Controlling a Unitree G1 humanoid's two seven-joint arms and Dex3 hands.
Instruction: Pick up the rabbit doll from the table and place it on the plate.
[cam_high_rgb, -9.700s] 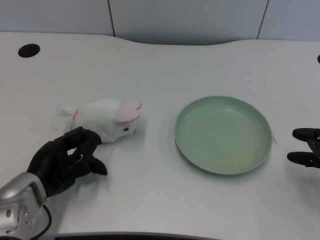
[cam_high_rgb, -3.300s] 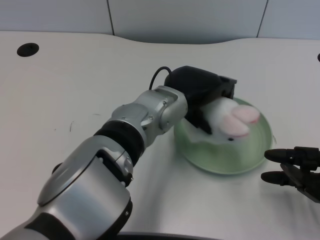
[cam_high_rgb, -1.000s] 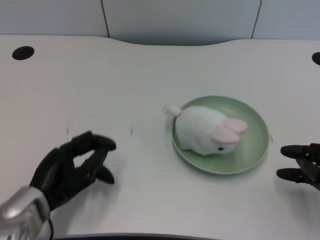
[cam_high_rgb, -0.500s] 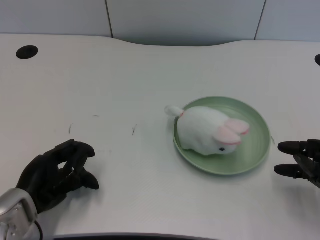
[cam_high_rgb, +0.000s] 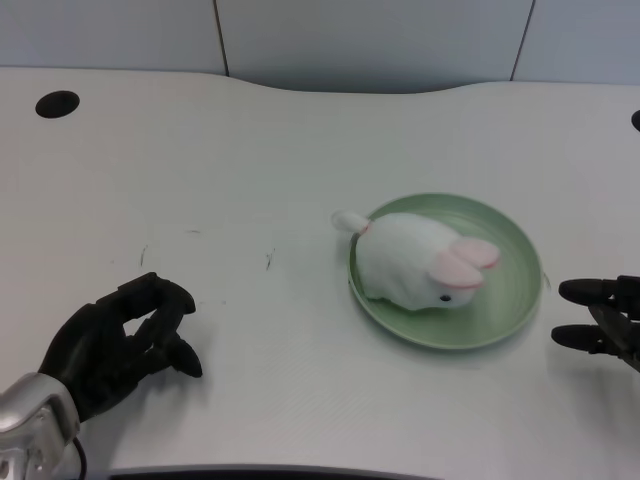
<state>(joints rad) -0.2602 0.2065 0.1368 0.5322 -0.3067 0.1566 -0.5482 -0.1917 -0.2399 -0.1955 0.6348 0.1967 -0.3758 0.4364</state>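
Rabbit doll (cam_high_rgb: 418, 265) is lying on the green plate (cam_high_rgb: 512, 300), body over the plate's 9 o'clock half, pink ears toward 3 o'clock, and its small tail poking out past the rim at about 10 o'clock. So from my seat the placement looks done.

My left hand (cam_high_rgb: 115, 340) is down at the table's 7 o'clock corner, well apart from the plate, with nothing in it. Fingers are curled in toward the thumb in a loose ring; I can't tell from this angle whether the tips actually touch.

Right hand (cam_high_rgb: 600, 320) sits idle at 3 o'clock, just beside the plate's rim but clear of it.

Step in hand, as I judge it: park and finish. To do it well I'd keep the left arm low and away from the plate, no sweep across the middle, since the doll is soft and light and a brush could roll it off over the rim. The tail overhang looks harmless; I wouldn't go back in to fix it.

White table (cam_high_rgb: 300, 140) has a dark cable hole (cam_high_rgb: 56, 103) at 10 o'clock.
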